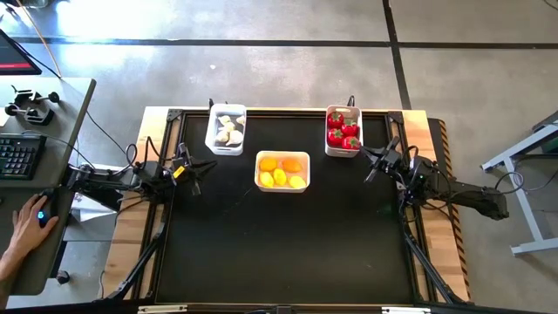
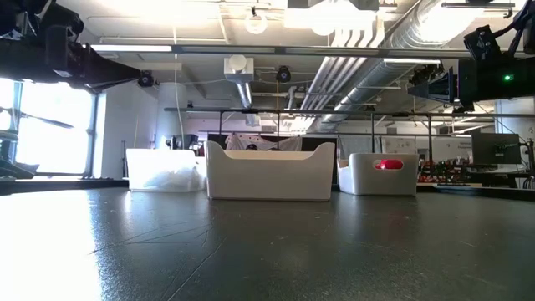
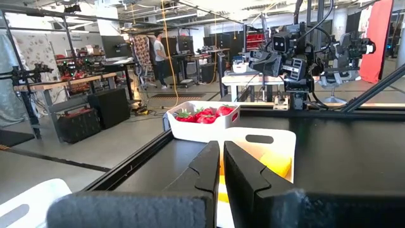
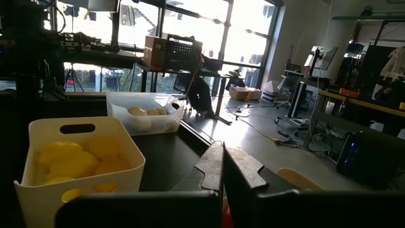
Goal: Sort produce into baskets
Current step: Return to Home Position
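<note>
High view: garlic (image 1: 228,129), lemons (image 1: 281,172), strawberries (image 1: 342,131) sorted into separate baskets (image 1: 212,133) at bench (image 1: 279,244) rear; left claw (image 1: 193,167), right claw (image 1: 377,161) flank them. Low view: baskets upright. Wrist views: both claws closed, empty. I would retract both arms slowly, well above the rims
</note>
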Controlling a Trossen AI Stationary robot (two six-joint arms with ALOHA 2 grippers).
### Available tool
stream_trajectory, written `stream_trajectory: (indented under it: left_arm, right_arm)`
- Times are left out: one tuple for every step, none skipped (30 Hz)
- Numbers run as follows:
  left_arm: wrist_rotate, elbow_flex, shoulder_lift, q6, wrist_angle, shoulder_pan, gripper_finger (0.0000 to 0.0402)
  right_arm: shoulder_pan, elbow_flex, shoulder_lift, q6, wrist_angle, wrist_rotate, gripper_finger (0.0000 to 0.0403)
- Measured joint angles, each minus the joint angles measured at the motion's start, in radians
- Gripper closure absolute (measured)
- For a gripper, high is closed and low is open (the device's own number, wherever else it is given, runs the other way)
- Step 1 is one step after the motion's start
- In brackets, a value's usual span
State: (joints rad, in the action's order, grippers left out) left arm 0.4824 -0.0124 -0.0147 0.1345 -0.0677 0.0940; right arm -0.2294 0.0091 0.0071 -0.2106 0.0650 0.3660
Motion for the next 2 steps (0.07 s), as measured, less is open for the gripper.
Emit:
stream_trajectory:
  left_arm:
    - [0.0,0.0,0.0,0.0,0.0,0.0,0.0392]
    - [0.0,0.0,0.0,0.0,0.0,0.0,0.0392]
  right_arm:
    - [0.0,0.0,0.0,0.0,0.0,0.0,0.0402]
    - [0.0,0.0,0.0,0.0,0.0,0.0,0.0402]
